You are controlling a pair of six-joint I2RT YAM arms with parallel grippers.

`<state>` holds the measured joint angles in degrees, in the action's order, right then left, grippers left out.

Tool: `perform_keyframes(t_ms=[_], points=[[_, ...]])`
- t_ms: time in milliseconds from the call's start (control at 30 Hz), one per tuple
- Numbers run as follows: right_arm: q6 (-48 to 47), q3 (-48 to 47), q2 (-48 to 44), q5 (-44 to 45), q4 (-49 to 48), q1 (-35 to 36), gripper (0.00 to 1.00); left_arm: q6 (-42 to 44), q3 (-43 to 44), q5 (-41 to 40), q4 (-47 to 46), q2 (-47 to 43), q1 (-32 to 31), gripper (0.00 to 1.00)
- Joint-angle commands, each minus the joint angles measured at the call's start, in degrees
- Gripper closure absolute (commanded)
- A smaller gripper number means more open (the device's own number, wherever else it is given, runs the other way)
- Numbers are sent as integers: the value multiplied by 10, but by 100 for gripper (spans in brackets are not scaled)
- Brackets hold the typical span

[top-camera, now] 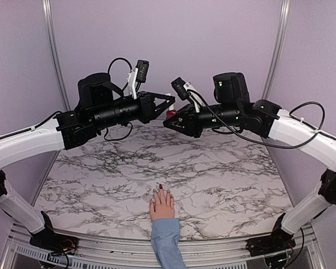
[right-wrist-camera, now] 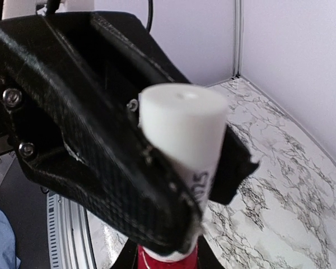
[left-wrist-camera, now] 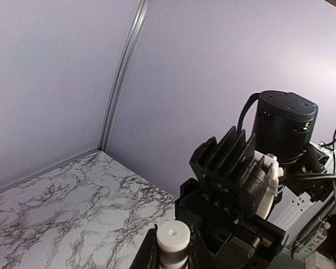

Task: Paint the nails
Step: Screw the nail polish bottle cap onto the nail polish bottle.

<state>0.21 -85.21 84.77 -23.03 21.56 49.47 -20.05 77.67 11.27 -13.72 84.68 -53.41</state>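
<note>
Right wrist view: right gripper (right-wrist-camera: 185, 168) pinches the red body of the polish bottle (right-wrist-camera: 168, 259), raised over the far table (top-camera: 101, 179). Left gripper (top-camera: 168, 106) meets it; you cannot tell its grip. Risk: a loosened cap could let the bottle spill. Nails (top-camera: 161, 188) on the hand (top-camera: 162, 206) lie well apart at the near edge.
</note>
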Motion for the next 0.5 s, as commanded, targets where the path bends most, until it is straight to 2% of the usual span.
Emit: perform_keyframes(t_ms=[0, 467], points=[[-51, -49, -20, -132, -43, 12, 100, -4, -29, 125, -35, -11, 8, 100], [-6, -60, -20, -328, -123, 12, 100, 25, -31, 333, -88, -5, 27, 100]])
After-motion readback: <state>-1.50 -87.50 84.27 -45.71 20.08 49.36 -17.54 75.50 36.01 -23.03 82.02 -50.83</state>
